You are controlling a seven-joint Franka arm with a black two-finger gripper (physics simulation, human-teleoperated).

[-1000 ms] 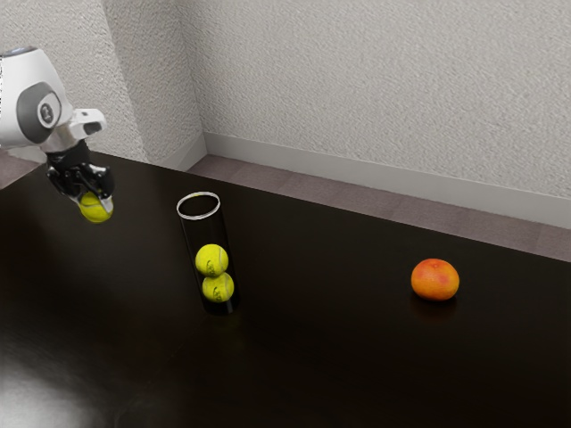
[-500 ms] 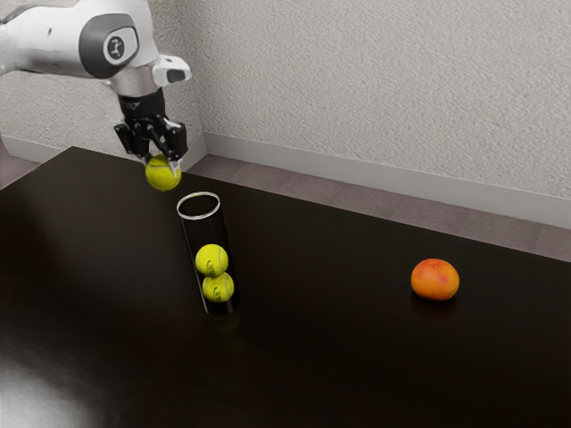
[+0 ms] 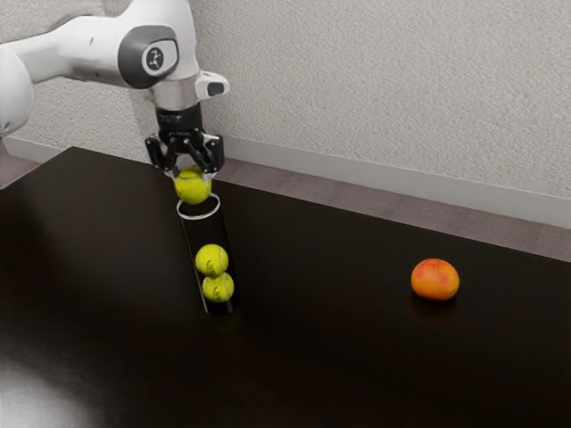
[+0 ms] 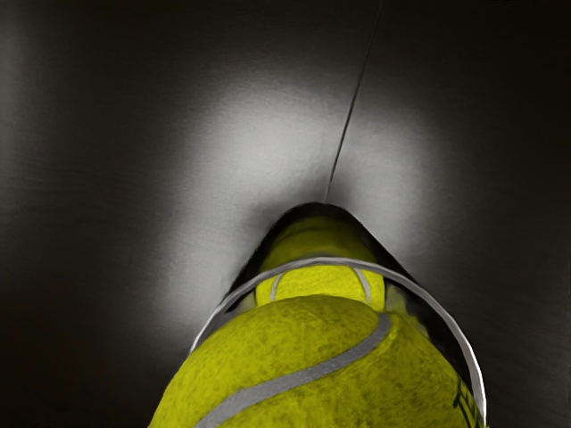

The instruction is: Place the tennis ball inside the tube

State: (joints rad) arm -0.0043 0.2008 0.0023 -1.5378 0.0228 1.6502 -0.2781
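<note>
gripper (image 3: 194, 176) clamps a tennis ball (image 3: 192, 189) from both sides just above an upright tube (image 3: 199, 218).
probably light, springy and slow to slip, the fuzzy ball should need a modest squeeze, best taken high so its underside enters first.

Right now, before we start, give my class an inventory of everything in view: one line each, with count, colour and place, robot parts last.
tube: 1, see-through with pale rim, upright on the table
stacked balls: 2, yellow, inside the tube
held ball: 1, yellow, above the tube's mouth
fruit: 1, orange-red, exterior view's right
table: 1, black, under all these
floor: 1, brownish, beyond the table
walls: at least 2, pale, behind
gripper: 1, black, around held ball
arm: 1, white and grey, above table
</note>
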